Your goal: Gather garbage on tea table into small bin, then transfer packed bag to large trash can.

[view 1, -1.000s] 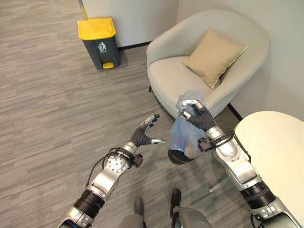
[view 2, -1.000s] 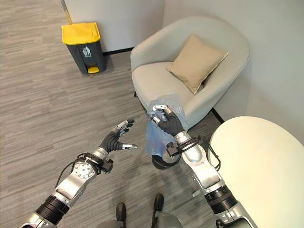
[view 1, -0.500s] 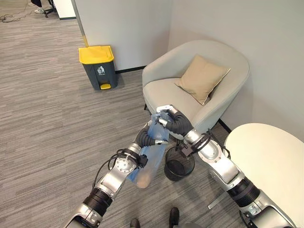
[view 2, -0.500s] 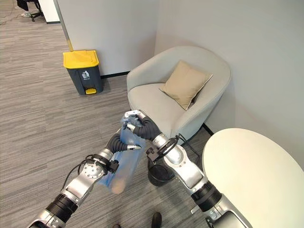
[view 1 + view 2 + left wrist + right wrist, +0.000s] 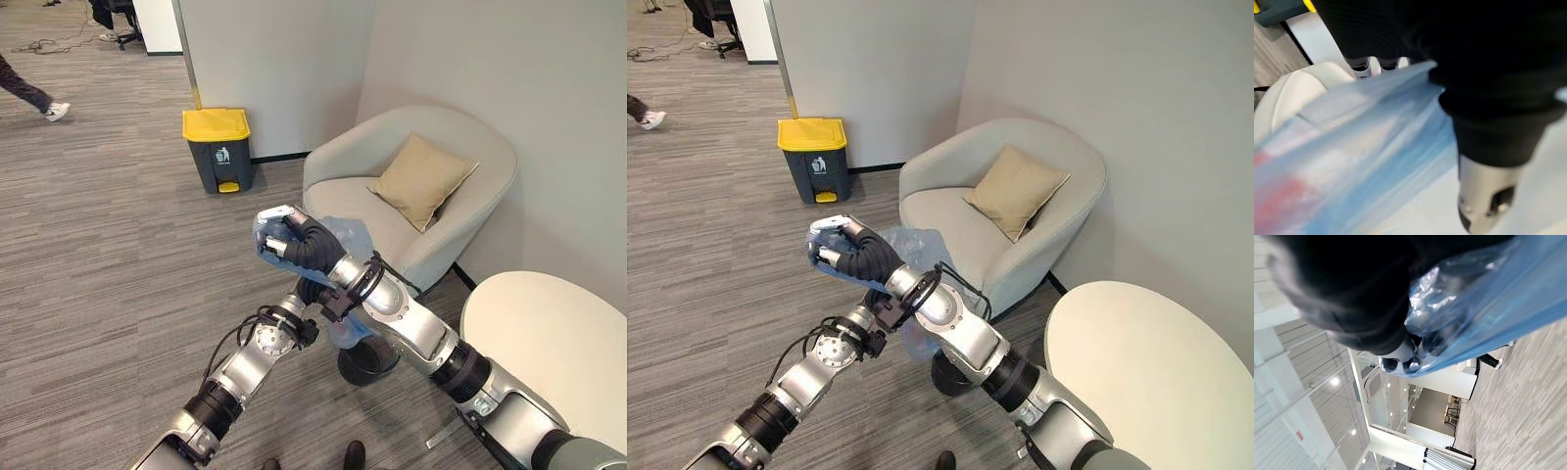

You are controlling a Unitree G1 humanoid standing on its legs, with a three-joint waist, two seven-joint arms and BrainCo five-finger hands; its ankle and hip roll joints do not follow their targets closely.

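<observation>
My right hand (image 5: 297,242) is shut on the gathered top of a translucent blue garbage bag (image 5: 345,238) and holds it up in front of me. The bag hangs down past my right forearm, above the small black bin (image 5: 366,363) on the floor. Under that forearm my left hand (image 5: 311,291) rests against the bag's side, and the bag's blue film (image 5: 1352,161) lies across it in the left wrist view. The large grey trash can with a yellow lid (image 5: 219,149) stands by the wall, far ahead on the left. The round white tea table (image 5: 549,343) is at my right.
A light grey armchair (image 5: 392,196) with a tan cushion (image 5: 421,179) stands behind the bag in the corner. Open carpet stretches from here to the large can. A person's leg and shoe (image 5: 34,98) show at the far left.
My right hand has swung the bag up and leftward, off the small bin. The right forearm has come in over the left hand, with the bag against it. The camera has tilted up.
</observation>
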